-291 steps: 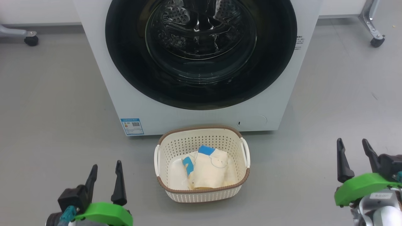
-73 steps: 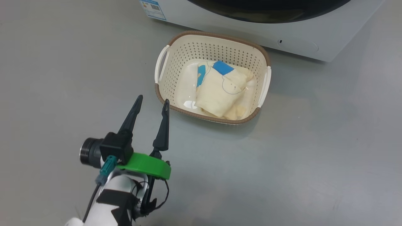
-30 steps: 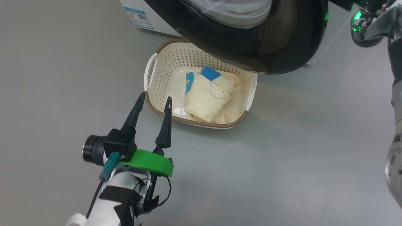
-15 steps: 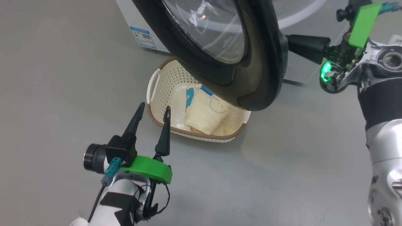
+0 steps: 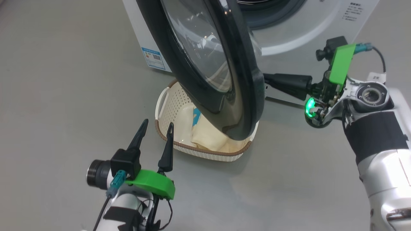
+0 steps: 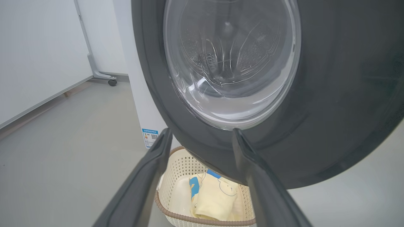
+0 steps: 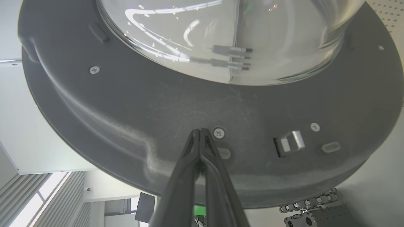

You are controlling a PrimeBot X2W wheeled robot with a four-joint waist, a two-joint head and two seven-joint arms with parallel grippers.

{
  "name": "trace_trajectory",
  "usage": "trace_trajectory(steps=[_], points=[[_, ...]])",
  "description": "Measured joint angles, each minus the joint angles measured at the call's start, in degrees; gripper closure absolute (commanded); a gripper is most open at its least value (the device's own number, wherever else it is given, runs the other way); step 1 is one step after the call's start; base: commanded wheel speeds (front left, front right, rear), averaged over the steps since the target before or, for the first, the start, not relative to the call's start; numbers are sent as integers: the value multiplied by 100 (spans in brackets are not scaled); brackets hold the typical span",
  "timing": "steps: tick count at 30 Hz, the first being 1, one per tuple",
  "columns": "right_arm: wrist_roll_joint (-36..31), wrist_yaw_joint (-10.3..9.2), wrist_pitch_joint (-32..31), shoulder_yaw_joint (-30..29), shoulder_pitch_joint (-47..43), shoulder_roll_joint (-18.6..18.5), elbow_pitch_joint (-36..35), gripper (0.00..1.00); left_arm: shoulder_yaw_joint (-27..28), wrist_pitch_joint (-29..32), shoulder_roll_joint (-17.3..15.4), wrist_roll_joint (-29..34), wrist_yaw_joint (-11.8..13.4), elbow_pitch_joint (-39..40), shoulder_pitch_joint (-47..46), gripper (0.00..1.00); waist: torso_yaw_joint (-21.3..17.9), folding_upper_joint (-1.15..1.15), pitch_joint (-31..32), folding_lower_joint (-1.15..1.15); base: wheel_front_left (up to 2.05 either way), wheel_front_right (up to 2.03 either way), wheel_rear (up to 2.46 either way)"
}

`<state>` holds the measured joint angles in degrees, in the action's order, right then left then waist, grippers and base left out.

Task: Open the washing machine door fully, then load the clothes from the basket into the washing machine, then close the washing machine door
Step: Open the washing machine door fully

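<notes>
The right gripper (image 7: 199, 131), fingers pressed together, sets its tips against the inner face of the large round glossy black door (image 5: 247, 73), part-open over the cream-white perforated plastic basket (image 5: 168, 102) holding cream-yellow clothes (image 6: 214, 201). The left gripper (image 5: 157, 122) hovers spread beside the basket's near-left rim.

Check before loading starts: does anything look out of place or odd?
Nothing spilled or damaged. The washing machine door stands only part open and overhangs the basket, covering some of the clothes; the shut right gripper has its tips at the door's inner face.
</notes>
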<state>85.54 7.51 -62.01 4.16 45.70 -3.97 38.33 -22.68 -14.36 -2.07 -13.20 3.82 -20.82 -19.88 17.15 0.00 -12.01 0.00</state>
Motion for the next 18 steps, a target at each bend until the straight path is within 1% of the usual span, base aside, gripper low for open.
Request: trace_trajectory(steps=[4,11,18], points=[[174,0,57,200,-252,5,-135,100,-5,0,-2,0,-11,-75,85,0,12,0,113,0,0,0,0],[620,0,241,775,-754,24,-354,100,-25,0,-4,0,-31,-169,157,0,54,0,344,0,0,0,0],[1050,0,648,1311,-893,26,-442,100,-24,0,-5,0,-34,-253,175,0,133,0,453,0,0,0,0]])
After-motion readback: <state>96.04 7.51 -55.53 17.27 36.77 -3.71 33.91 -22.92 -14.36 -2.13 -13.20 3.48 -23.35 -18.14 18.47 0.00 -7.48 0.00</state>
